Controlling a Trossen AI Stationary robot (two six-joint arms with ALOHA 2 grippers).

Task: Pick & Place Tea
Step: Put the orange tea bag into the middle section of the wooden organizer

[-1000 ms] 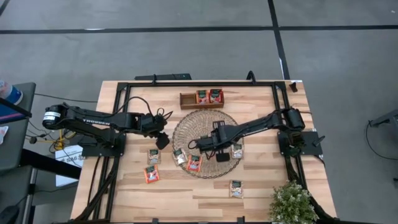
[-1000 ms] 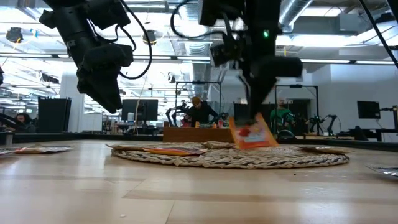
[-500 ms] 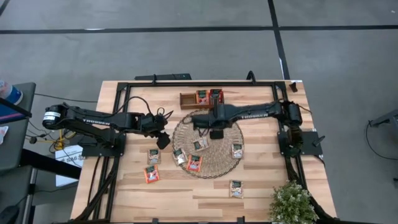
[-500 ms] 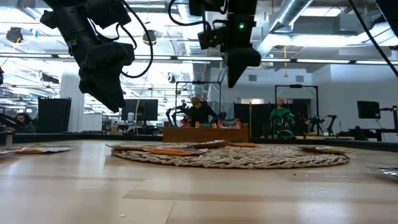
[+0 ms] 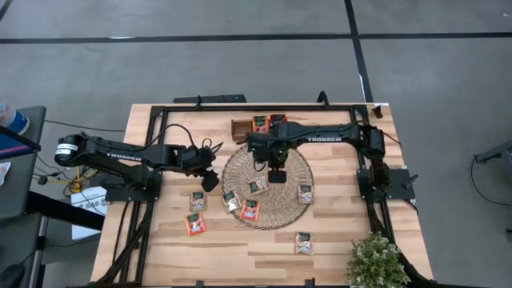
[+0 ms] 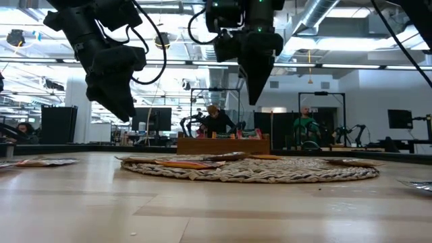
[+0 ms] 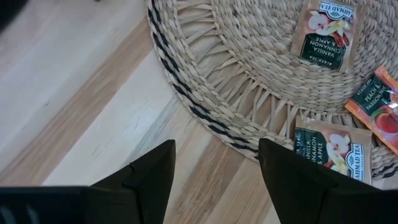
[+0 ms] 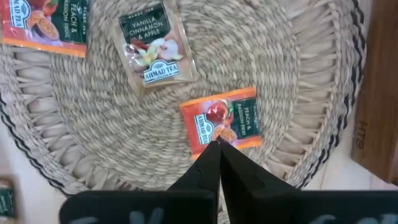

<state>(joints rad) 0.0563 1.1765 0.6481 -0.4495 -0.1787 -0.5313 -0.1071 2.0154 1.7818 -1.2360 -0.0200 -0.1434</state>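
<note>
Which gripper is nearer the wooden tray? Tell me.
Right. The right gripper hangs over the woven mat just in front of the wooden tray; the left gripper waits off the mat's left edge.

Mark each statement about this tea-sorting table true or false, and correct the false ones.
1. The left gripper is open. True.
2. The right gripper is spread wide. False: its fingers are closed together.
3. The right gripper hovers over the wooden tray. False: it hangs above the round woven mat.
4. The wooden tray holds red tea sachets. True.
5. Every tea sachet lies on the woven mat. False: besides those in the tray, three lie on the bare table, two left of the mat and one near the plant.
</note>
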